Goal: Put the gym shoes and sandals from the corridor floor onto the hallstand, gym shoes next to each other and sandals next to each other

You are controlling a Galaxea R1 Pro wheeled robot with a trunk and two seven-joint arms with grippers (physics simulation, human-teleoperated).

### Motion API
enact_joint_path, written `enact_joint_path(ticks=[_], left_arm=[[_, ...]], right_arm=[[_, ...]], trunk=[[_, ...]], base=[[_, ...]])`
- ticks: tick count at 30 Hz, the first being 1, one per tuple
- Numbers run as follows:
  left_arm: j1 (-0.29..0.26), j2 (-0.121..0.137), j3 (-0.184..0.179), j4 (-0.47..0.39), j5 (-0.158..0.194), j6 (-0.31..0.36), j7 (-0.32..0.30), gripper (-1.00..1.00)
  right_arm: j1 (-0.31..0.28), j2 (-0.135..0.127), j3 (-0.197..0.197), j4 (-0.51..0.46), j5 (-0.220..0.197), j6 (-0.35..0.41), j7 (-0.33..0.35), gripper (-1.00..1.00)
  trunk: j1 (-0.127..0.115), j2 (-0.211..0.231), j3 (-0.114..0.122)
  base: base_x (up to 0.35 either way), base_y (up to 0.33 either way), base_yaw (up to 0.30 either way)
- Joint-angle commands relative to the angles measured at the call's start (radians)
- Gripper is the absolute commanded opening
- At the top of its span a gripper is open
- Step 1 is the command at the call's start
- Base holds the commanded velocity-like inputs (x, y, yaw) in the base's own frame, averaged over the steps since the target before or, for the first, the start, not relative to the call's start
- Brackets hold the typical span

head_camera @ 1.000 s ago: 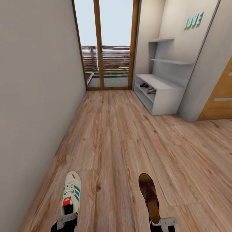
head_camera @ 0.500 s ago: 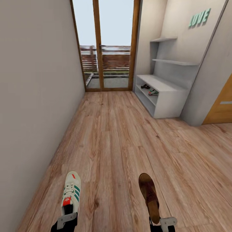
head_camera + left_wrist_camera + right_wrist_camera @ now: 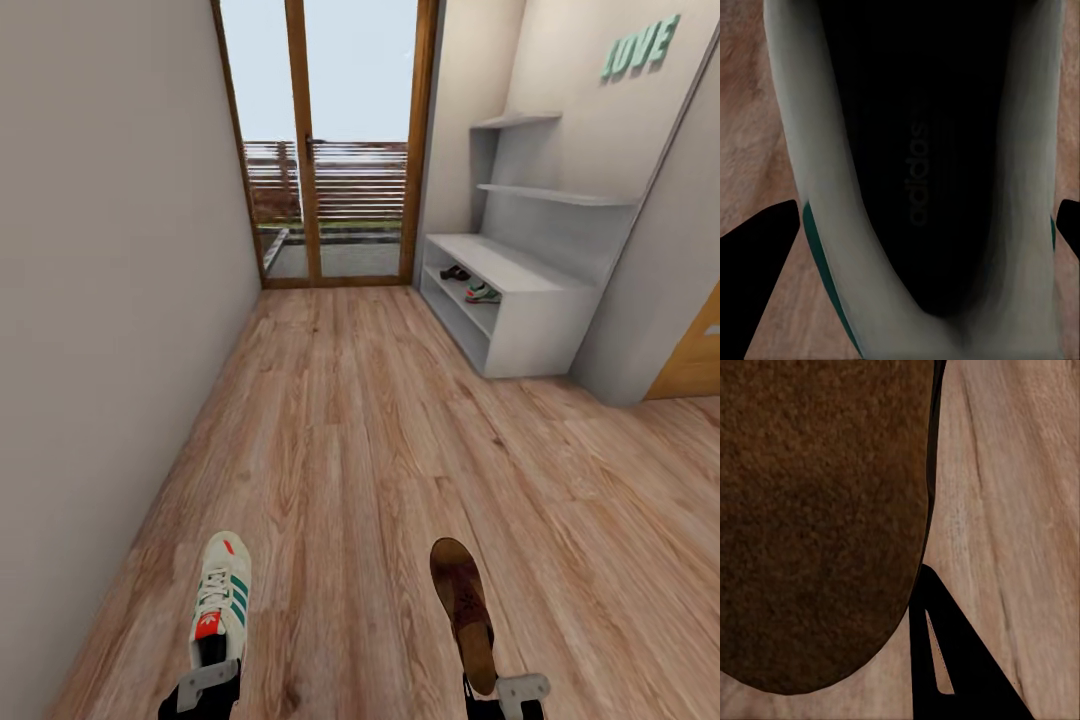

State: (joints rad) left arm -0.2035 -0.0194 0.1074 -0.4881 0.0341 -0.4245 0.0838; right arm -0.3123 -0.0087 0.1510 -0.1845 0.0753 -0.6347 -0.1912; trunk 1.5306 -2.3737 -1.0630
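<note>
From my head camera, my left gripper [image 3: 208,688] sits at the bottom edge, cut off by the frame, its fingers clamped on the heel of a gym shoe [image 3: 221,598] whose toe points forward over the corridor floor [image 3: 350,440]. My right gripper [image 3: 508,692] is cropped the same way and holds a sandal [image 3: 464,610] by its heel end, footbed up. Ahead on the right stands the hallstand [image 3: 520,300], against the wall beside the glass door [image 3: 330,140]. In its upper open shelf level lie a second sandal [image 3: 455,272] and, just beside it toward me, a second gym shoe [image 3: 482,293]; both are small and I cannot make out whether they touch. The hallstand's lower level is in shadow. Green letters [image 3: 640,47] hang on the wall above. A wooden door [image 3: 695,355] shows only as a corner at the right edge.

In my left wrist camera, the gym shoe's [image 3: 922,172] black lining with faint lettering fills the middle, with white walls on both sides. My dark fingertips [image 3: 765,277] show as wedges at either edge, pressed against the shoe's sides.

In my right wrist camera, the sandal's [image 3: 817,517] brown footbed covers most of the picture, blurred by closeness. One dark finger [image 3: 952,660] lies against its edge; the other is hidden.
</note>
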Motion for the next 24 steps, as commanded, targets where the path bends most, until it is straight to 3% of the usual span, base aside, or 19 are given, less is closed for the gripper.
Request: enact_joint_path(ticks=[1, 24], left_arm=[[0.000, -0.001, 0.002, 0.000, 0.003, -0.003, 0.001, -1.00], [0.000, -0.001, 0.002, 0.000, 0.003, -0.003, 0.001, -1.00]], right_arm=[[-0.001, 0.000, 0.005, 0.000, 0.008, 0.000, -0.011, -1.00], [-0.001, -0.001, 0.005, 0.000, 0.008, 0.000, -0.010, -1.00]], trunk=[[0.000, 0.000, -0.001], [0.000, 0.000, -0.001]], base=[[0.340, 0.000, 0.000], [0.340, 0.000, 0.000]])
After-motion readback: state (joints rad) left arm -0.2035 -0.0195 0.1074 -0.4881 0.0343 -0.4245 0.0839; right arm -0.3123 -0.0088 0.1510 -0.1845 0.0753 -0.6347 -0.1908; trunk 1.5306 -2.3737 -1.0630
